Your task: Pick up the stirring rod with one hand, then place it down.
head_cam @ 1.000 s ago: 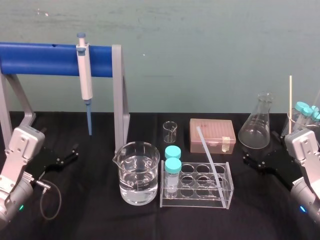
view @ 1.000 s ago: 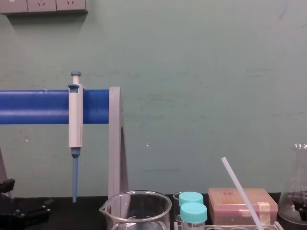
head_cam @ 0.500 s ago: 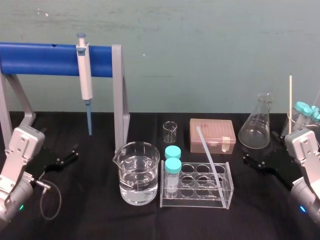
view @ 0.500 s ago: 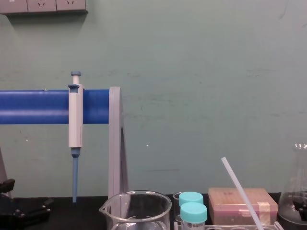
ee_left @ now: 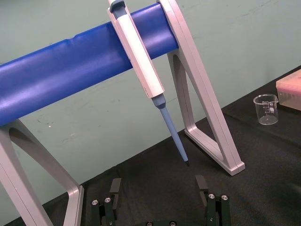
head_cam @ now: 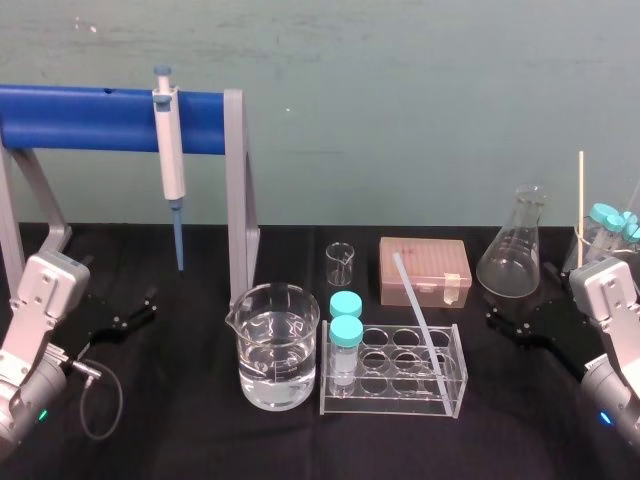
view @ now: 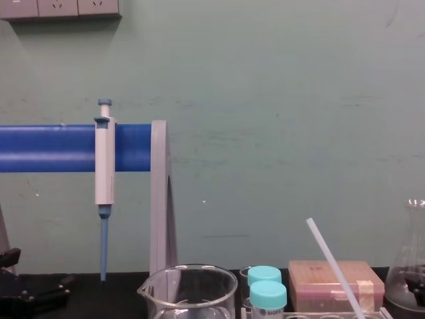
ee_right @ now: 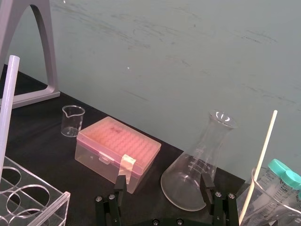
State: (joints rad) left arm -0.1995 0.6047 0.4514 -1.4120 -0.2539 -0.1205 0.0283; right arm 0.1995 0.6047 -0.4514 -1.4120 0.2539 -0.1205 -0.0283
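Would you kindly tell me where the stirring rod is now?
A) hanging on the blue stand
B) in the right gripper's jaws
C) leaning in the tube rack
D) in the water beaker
C: the stirring rod leans in the tube rack; left gripper and right gripper sit open, apart.

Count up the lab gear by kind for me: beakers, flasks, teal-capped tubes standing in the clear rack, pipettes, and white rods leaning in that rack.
Beakers: 3
Conical flask: 1
Teal-capped tubes in the rack: 2
Pipette: 1
Stirring rod: 1
Total: 8
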